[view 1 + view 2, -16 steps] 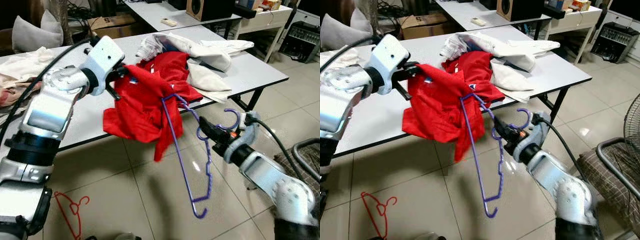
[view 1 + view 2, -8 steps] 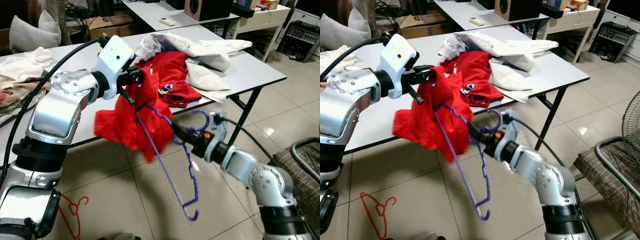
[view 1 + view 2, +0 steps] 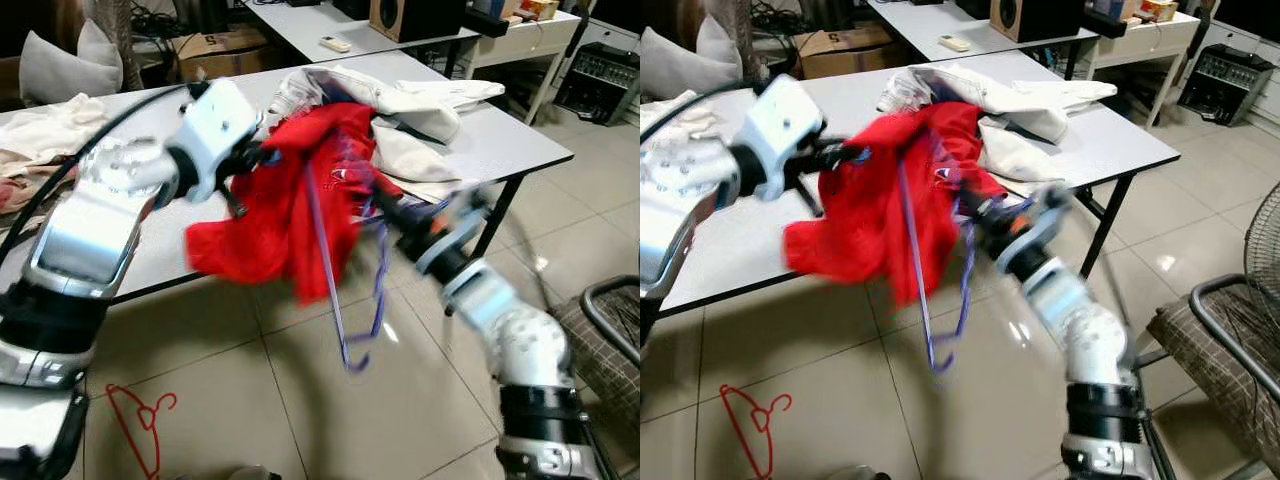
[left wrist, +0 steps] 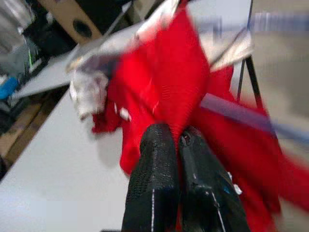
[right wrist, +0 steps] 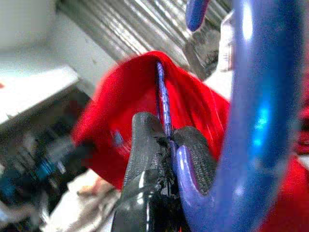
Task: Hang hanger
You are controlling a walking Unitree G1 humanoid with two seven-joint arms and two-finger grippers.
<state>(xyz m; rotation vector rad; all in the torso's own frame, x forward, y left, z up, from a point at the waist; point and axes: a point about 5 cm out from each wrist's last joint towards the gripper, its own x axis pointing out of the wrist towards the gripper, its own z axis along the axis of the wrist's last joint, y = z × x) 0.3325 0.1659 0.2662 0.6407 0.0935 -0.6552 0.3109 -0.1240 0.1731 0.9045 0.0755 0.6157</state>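
The thin purple wire hanger point(image 3: 335, 262) hangs in the air in front of the grey table point(image 3: 520, 140), its long arms running down from inside the red fabric shirt point(image 3: 290, 205) to a hooked corner low above the tiled floor point(image 3: 300, 410); it is blurred with motion in the head views, so its exact outline is hard to read; one arm of it lies against or inside the cloth, though I cannot tell which. The right gripper point(image 5: 166, 145) holds the hanger near its top, its two black fingers point(image 5: 145, 145) pinched onto the thin purple wire, with the thicker curved hook passing close before the wrist camera; the shirt shows just past the fingertips. The left gripper point(image 4: 176, 140) has its fingers pressed together on a fold of the red shirt, holding the cloth up off the table edge so that it drapes below the arm. Behind, a heap of white cloth point(image 3: 400, 100) lies on the table; a red wire hanger point(image 3: 140, 425) lies flat on the floor at the robot's left.
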